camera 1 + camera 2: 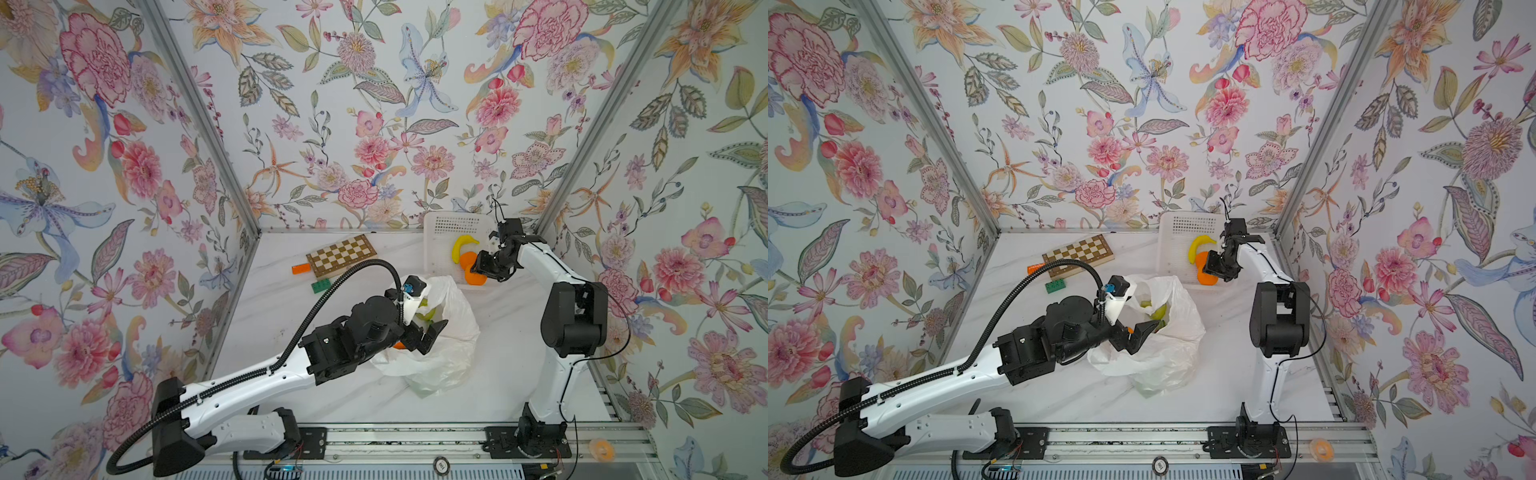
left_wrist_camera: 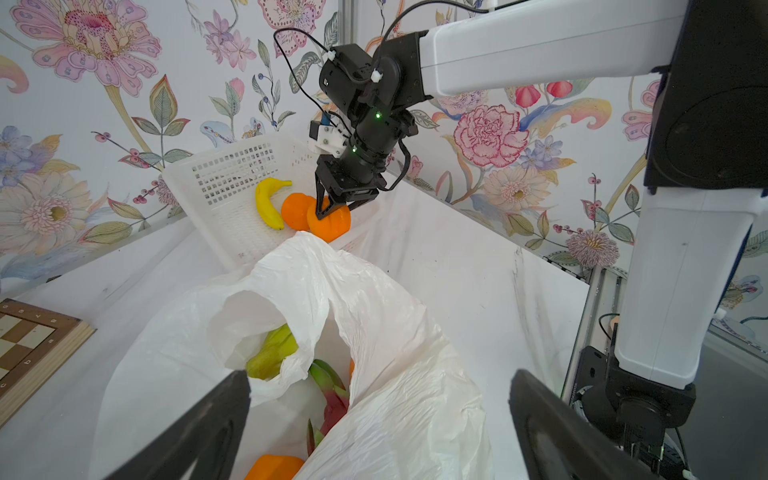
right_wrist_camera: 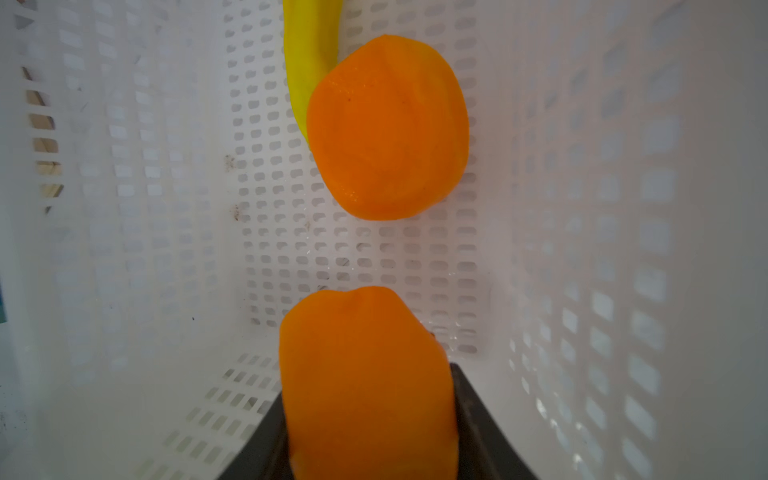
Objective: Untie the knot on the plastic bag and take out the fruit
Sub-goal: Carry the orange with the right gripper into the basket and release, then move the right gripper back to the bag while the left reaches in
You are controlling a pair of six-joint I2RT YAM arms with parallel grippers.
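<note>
Orange [image 3: 365,382], lower centre, pinched in half-closed right gripper [image 2: 334,210] above basket [image 3: 124,166]; early release may bounce it out. Left gripper [image 2: 380,376] wide open, empty.

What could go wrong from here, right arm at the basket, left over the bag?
1. The right gripper holds an orange in the basket, close to the other orange and the banana; released, it may knock or roll against them.
2. The left gripper is open over the plastic bag, whose loose film folds across the dragon fruit; the fingers may pinch film instead.
3. Nothing pins the bag, so a pull could drag it.
</note>
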